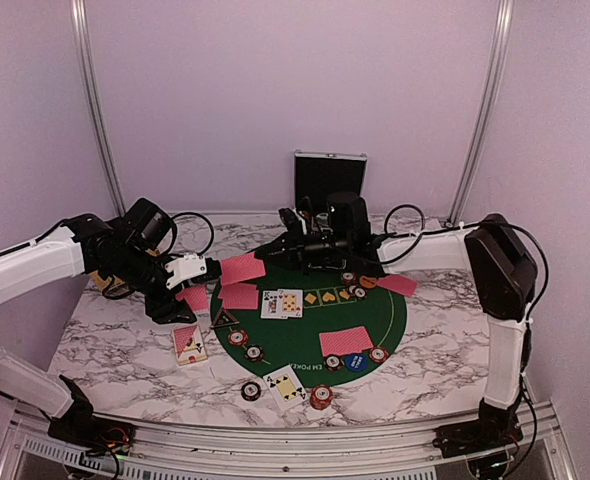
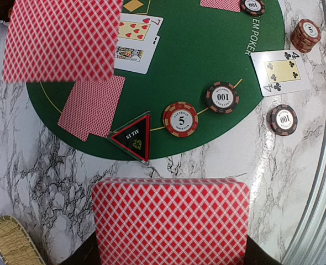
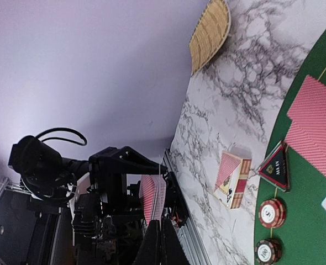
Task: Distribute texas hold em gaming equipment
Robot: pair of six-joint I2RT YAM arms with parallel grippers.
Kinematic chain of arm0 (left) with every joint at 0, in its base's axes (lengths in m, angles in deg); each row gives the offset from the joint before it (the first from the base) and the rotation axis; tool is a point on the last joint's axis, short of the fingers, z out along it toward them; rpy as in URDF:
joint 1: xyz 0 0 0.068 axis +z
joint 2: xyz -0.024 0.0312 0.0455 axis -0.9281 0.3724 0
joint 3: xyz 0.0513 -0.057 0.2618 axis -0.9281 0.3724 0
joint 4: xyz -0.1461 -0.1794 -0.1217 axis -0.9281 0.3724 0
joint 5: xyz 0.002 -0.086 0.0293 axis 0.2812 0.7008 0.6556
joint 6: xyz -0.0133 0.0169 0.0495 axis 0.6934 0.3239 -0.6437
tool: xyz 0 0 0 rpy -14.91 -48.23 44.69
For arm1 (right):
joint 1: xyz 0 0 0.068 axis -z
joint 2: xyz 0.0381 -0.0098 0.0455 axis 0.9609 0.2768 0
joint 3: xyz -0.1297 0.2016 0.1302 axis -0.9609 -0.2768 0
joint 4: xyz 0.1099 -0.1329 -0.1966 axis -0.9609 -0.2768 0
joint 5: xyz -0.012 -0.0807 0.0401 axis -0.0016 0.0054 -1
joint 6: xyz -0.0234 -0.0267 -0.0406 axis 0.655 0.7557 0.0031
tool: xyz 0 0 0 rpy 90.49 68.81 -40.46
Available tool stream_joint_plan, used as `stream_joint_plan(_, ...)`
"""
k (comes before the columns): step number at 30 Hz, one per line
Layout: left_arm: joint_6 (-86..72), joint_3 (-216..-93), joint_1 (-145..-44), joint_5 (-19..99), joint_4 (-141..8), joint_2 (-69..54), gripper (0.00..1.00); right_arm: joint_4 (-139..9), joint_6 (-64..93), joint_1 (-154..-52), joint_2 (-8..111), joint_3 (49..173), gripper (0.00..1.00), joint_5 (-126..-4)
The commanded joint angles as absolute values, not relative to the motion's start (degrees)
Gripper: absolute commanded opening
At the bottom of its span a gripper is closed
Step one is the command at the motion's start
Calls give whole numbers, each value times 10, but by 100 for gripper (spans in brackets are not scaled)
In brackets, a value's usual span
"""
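Note:
My left gripper (image 1: 187,292) is shut on a deck of red-backed cards (image 2: 171,221) and holds it above the marble just off the mat's left edge. My right gripper (image 1: 267,260) is shut on one red-backed card (image 1: 242,268), lifted over the mat's left part; it shows blurred in the left wrist view (image 2: 61,38). The right wrist view shows my shut jaws (image 3: 162,234) facing the deck (image 3: 153,196). A face-down card (image 2: 92,106), the dark triangular token (image 2: 134,136), chips (image 2: 180,118) and face-up cards (image 1: 282,303) lie on the mat.
The round green mat (image 1: 305,325) fills the table's middle. A card box (image 1: 188,343) lies on the marble left of it. The straw basket (image 3: 210,30) sits at the far left behind my left arm. A blue disc (image 1: 354,362), a chip stack (image 1: 320,397) and a black case (image 1: 329,178) are around.

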State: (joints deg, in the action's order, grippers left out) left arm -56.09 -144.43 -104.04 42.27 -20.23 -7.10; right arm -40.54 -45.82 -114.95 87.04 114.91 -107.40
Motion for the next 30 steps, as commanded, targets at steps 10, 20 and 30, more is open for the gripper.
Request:
stream_joint_plan(10,-559,-1436,-1039,417,-207,-93,0,-1001,43,-1105,885,1427,0,-717)
stream_joint_plan(20,-560,-1437,-1037,424,-206,-94,0,-1006,269,-1228,917,1434,0,-297)
stream_joint_plan(30,-559,-1433,-1037,425,-205,-98,0,-829,422,-1296,912,1295,0,-179)
